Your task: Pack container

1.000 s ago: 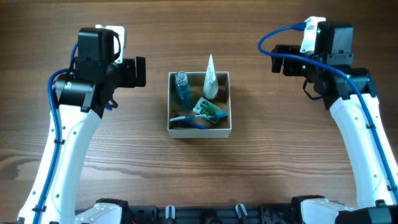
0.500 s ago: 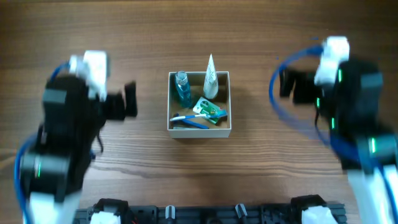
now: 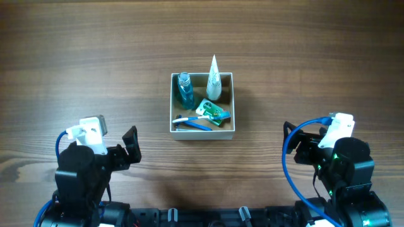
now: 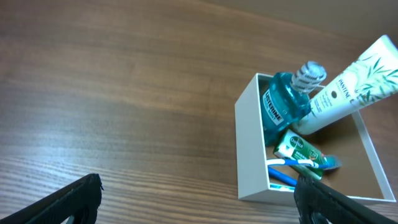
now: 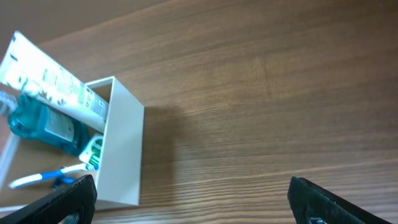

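From my station I see the container (image 3: 202, 135) at the middle of the wooden table (image 3: 95, 57), a little toward the far side. It stands flat, with its open top facing up. Both arms are folded low at the near edge, one on each side, and well apart from it.

The left gripper (image 3: 130, 144) is at the near left, clear of the box. Its wrist camera shows the two black fingers (image 4: 74, 199) spread wide at the bottom corners of the view. The jaws are fully apart, with only bare wood between them. The right gripper (image 3: 302, 142) is at the near right. Its fingers (image 5: 65, 199) are parted just as widely and hold nothing.

Five toiletries are inside the box. A teal mouthwash bottle (image 3: 184, 91) lies in the far-left corner. A white tube (image 3: 214, 79) leans against the far wall just to the right of the bottle, and its flat end reaches past the rim. A small green toothpaste pack (image 3: 211, 111) lies tilted near the centre-right. A blue and white toothbrush (image 3: 192, 122) lies along the near wall, partly on top of the green pack, with a blue one beside it.

The left wrist camera looks at the box's left wall from outside, and the bottle and tube rise above its rim. The right wrist camera sees the right wall and the same items behind it.
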Motion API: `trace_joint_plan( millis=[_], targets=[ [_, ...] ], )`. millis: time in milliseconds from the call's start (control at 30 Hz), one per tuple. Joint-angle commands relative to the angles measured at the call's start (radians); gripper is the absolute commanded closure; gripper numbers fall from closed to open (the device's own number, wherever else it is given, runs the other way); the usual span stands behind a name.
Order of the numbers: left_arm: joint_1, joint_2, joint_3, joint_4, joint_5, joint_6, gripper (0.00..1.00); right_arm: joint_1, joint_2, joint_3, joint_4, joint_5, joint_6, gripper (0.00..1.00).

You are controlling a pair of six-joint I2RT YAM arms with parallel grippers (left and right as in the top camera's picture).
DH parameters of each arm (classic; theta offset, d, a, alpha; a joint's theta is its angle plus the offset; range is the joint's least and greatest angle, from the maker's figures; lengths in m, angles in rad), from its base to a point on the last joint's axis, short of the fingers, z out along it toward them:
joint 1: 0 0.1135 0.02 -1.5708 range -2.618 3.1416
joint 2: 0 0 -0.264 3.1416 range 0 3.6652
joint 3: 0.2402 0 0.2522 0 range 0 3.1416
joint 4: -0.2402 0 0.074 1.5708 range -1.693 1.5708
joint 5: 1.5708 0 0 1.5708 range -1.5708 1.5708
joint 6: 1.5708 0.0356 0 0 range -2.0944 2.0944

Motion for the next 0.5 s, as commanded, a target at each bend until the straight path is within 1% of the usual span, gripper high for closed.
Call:
trace_joint_plan(
  millis=[0, 367, 433, 467],
  targets=[
    [0.005, 0.005, -0.005, -0.012, -0.02, -0.021, 0.0, 0.006, 0.004, -0.004, 0.004, 0.021, 0.102, 0.0],
    [0.005, 0.005, -0.005, -0.012, -0.02, -0.021, 0.0, 0.006, 0.001, -0.004, -0.009, 0.029, 0.09, 0.0],
    [0.005, 0.005, -0.005, -0.012, -0.02, -0.021, 0.0, 0.006, -0.013, -0.009, 0.008, 0.042, 0.042, 0.0],
    [0.005, 0.005, -0.005, -0.012, -0.02, -0.021, 0.0, 0.006, -0.031, -0.024, 0.044, 0.025, -0.018, 0.0]
  ],
)
